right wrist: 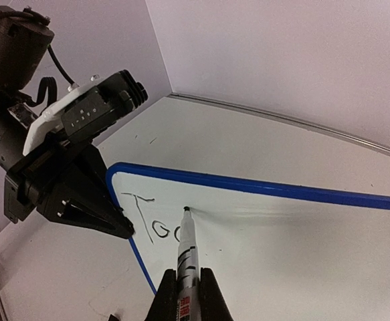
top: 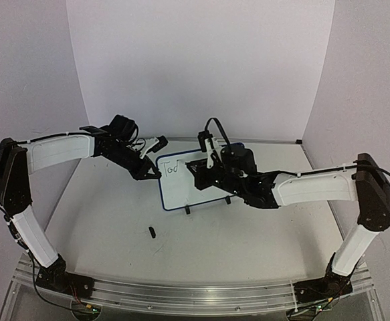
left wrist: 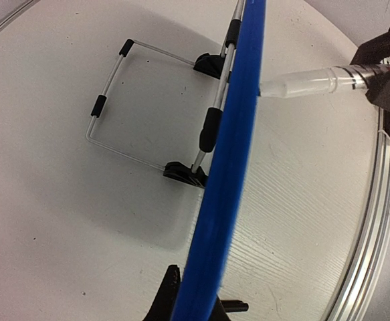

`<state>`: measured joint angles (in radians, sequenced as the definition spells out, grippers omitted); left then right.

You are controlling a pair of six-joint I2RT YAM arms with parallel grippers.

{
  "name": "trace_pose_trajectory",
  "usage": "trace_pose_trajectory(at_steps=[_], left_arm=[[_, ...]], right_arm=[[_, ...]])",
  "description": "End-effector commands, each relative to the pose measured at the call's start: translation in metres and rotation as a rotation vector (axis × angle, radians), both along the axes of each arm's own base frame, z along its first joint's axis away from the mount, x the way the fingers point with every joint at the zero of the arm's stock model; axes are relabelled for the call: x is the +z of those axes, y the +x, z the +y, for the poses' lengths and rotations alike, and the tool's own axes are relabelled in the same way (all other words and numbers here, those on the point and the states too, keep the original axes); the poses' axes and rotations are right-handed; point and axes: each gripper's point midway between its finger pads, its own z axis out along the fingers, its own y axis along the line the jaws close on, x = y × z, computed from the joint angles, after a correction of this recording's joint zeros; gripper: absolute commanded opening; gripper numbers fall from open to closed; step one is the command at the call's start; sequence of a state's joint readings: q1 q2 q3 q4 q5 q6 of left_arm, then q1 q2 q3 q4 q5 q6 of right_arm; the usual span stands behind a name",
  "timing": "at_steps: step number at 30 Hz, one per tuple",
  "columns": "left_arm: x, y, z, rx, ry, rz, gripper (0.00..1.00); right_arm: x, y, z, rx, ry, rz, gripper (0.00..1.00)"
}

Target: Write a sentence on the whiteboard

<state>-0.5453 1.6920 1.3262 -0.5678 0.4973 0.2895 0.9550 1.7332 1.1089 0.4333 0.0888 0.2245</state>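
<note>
Blue-rimmed whiteboard (top: 181,192) stands on desk (top: 114,227). Left end effector (top: 156,174) clamped on its left rim. Right end effector (right wrist: 188,284) clamped on marker (right wrist: 187,247), tip at board, right of sentence (right wrist: 151,224), only "Tod" written. Step: first word. Next: light, steady strokes rightward.

Lab booth, white backdrop walls (top: 201,60), aluminium rail (top: 195,295)

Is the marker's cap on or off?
Off: the marker shows a bare black tip against the whiteboard.

Soft even light, faint shadows (whiteboard (left wrist: 228,167) rim blurred close-up).
</note>
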Motion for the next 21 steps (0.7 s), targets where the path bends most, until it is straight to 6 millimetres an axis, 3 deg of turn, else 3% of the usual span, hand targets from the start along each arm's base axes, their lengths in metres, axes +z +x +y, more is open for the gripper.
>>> trace_pose_trajectory(at_steps=[1, 21], left_arm=[[-0.012, 0.003, 0.003, 0.006, 0.055, -0.002, 0.00], [-0.013, 0.003, 0.002, 0.005, 0.056, 0.000, 0.00]], right_arm=[[0.052, 0.008, -0.005, -0.039, 0.094, -0.091, 0.00], [-0.023, 0.004, 0.000, -0.017, 0.022, 0.048, 0.00]])
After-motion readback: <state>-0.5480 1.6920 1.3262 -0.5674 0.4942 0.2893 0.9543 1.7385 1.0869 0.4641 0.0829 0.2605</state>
